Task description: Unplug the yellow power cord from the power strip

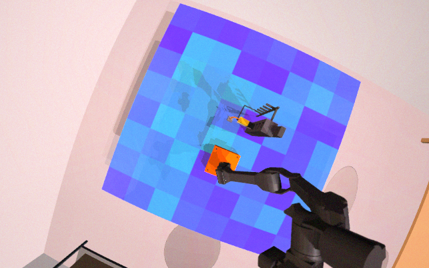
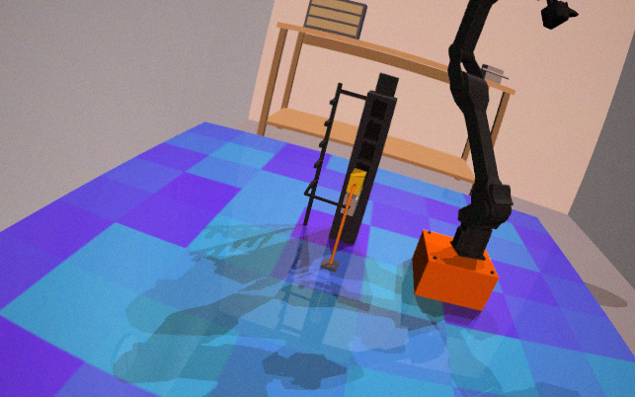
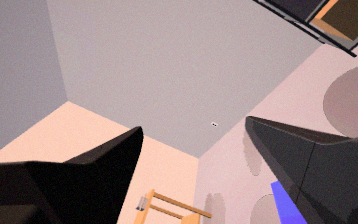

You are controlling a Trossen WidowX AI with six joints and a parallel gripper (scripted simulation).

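Claw [image 3: 192,165] wide open, holding nothing (raised high above the orange base [image 2: 453,277]). Yellow plug [image 2: 357,179] sits in the upright black power strip [image 2: 366,163], just beside that base; orange cord [image 2: 344,222] runs down to the checkered floor.

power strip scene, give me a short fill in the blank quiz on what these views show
The yellow plug sits in the upright black power ___.
The arm's base is a box coloured ___.
The hand holds nothing; its fingers stand ___.
The cord running down from the plug is ___.

Missing words: strip; orange; open; orange
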